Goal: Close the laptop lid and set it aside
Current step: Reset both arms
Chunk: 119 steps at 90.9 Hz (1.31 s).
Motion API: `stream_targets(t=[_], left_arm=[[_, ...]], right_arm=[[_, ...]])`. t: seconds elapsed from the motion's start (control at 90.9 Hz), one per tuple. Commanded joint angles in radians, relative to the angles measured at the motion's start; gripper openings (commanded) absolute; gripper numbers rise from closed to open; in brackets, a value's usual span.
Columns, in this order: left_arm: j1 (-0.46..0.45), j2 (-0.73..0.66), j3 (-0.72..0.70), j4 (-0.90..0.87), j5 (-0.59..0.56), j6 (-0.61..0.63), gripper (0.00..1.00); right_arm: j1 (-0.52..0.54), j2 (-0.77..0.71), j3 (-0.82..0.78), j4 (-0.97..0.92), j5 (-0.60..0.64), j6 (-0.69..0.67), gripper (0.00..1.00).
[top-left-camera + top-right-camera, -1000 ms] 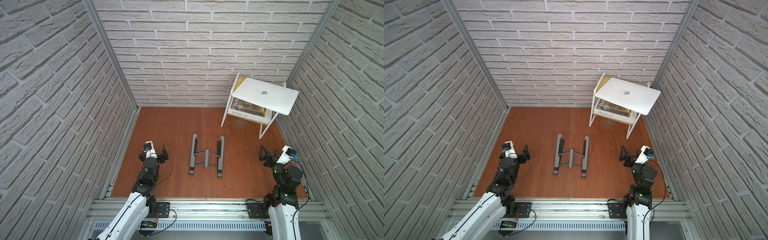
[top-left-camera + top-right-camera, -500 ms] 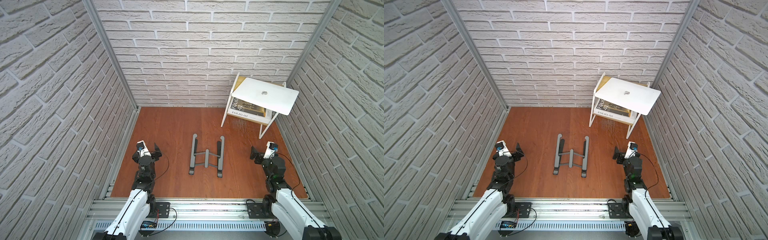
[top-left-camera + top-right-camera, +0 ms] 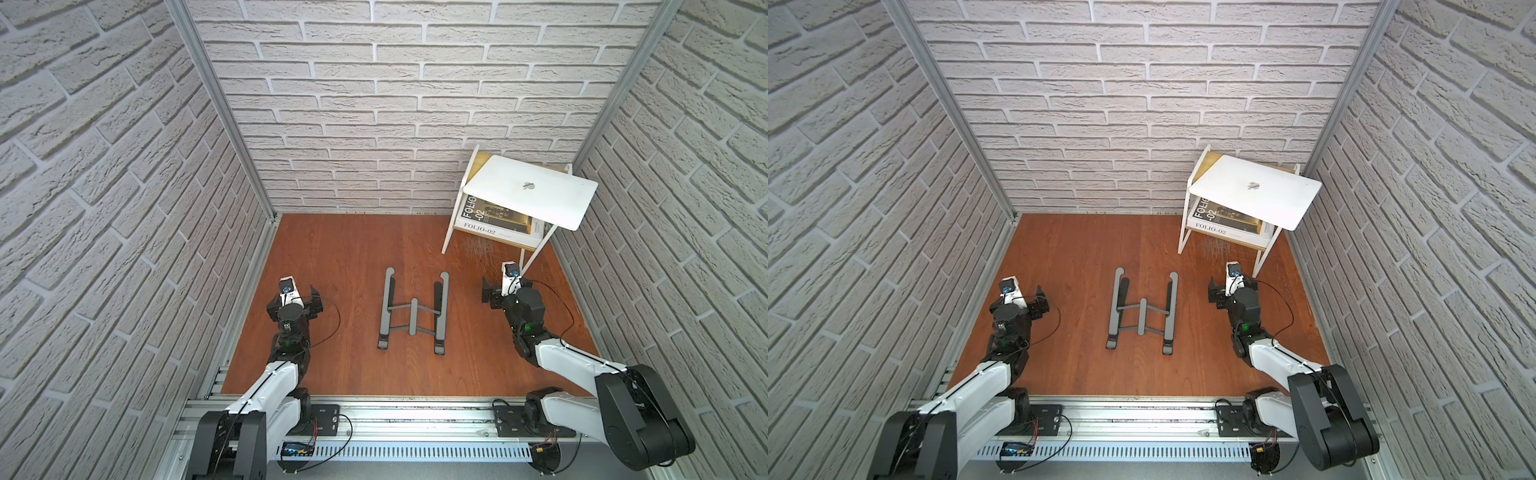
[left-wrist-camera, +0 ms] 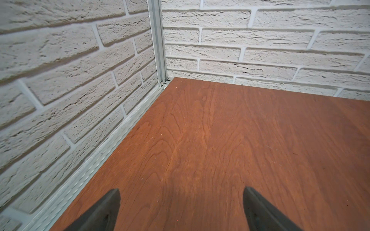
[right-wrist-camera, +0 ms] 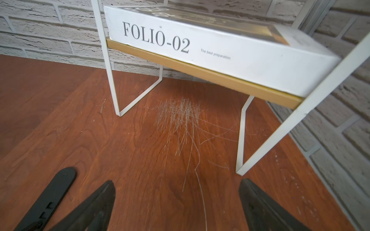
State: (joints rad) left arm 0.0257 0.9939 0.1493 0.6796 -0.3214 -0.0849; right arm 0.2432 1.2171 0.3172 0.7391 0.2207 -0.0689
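Cannot see part of the FOLIO-02 book [image 3: 496, 229] cover beneath the laptop [image 3: 536, 195] in both top views. Crops the rack [image 5: 200, 73] above the book in the right wrist view, blurring the book's far corner. Cuts off fingers [image 4: 100, 212] of left gripper [image 4: 181, 191] and right gripper [image 5: 177, 182] at frame edges.

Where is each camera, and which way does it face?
Top views: high overhead, looking down on the red-brown wooden table, both arms, the closed silver-white laptop.
Left wrist: on left arm, faces a table corner; open left gripper shows.
Right wrist: on right arm, faces the white FOLIO-02 book; open right gripper shows.
Shared: top views show that book.
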Motion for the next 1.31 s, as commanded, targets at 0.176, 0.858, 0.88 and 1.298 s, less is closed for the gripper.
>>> stream_targets(t=[0.176,0.858,0.88,1.298], left_arm=[[0.043,0.181,0.072,0.212,0.097,-0.004,0.98],[0.051,0.256,0.101,0.297,0.244,0.025,0.98],[0.051,0.255,0.100,0.295,0.241,0.025,0.98],[0.049,0.268,0.072,0.253,0.211,0.006,0.98]], right_arm=[[-0.021,0.080,0.029,0.047,0.050,-0.035,0.99],[-0.099,0.143,-0.019,0.156,-0.045,0.025,0.99],[-0.099,0.148,-0.019,0.159,-0.046,0.025,0.99],[-0.111,0.219,-0.030,0.234,-0.041,0.042,0.99]])
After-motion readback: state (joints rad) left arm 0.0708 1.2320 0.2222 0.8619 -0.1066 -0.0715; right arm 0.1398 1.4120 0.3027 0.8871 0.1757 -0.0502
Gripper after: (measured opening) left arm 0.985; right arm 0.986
